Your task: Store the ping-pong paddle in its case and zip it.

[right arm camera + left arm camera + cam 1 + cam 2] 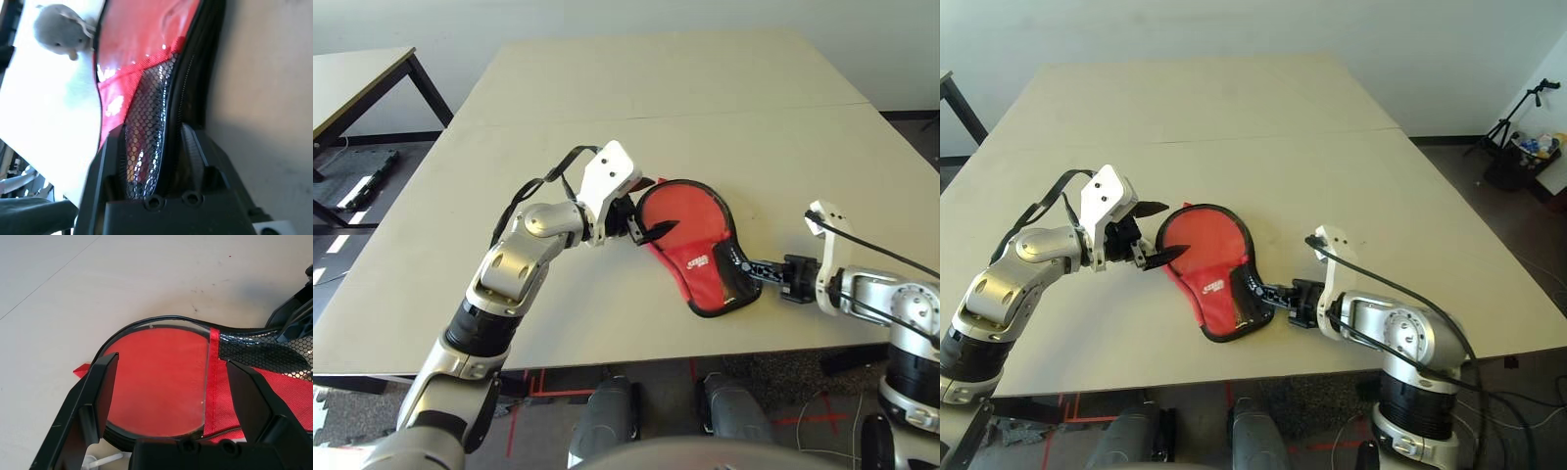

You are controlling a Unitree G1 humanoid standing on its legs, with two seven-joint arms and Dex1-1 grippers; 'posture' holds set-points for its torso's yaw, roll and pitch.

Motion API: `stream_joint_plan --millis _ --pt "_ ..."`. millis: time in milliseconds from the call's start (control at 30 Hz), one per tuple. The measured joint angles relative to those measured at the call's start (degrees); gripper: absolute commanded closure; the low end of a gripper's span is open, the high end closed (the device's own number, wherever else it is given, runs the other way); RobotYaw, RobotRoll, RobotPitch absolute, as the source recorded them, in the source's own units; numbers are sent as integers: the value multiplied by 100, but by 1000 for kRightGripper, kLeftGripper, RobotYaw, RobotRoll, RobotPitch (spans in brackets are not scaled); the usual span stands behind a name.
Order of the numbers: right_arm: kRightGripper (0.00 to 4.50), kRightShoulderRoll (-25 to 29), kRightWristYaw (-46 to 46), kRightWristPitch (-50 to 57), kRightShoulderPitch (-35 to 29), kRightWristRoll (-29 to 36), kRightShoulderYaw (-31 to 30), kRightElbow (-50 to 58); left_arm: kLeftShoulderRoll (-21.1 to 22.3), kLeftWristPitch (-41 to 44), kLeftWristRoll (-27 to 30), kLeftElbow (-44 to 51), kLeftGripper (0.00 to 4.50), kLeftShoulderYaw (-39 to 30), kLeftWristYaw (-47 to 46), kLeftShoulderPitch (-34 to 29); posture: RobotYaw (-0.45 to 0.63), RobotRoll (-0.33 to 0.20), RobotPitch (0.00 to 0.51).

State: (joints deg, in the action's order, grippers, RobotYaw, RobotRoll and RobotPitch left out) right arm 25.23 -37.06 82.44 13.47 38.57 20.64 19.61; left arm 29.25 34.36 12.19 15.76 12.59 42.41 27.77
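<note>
The case (693, 245) lies flat on our tabletop (666, 88). Our right gripper (751, 267) pinches its mesh end; our left gripper (646, 223) hangs spread over its round end.

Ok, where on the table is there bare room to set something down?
The table is bare beyond the case to its far edge, and along the robot's left side. It is crowded mid-front, where the left pincer and right pincer flank the case.
</note>
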Motion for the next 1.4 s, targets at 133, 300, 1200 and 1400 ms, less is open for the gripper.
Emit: stream_joint_plan --millis 133,300,1200,1400 --pt "316 1091 -896 -1141 -167 -102 -164 -671 18 9 -48 6 0 -4 -9 -66 14 0 64" --pt "6 1792 -1804 -3208 76 -867 -875 -2119 46 18 -55 4 0 -17 4 -68 9 0 66" --pt "6 83 -3773 -9171 4206 -3923 -3226 -8350 778 858 -436 -277 0 -276 -335 392 49 0 78" --pt "6 -168 -3621 -9445 4210 -4175 -3233 -8642 1105 1061 -495 -351 0 -283 -279 452 56 0 82"
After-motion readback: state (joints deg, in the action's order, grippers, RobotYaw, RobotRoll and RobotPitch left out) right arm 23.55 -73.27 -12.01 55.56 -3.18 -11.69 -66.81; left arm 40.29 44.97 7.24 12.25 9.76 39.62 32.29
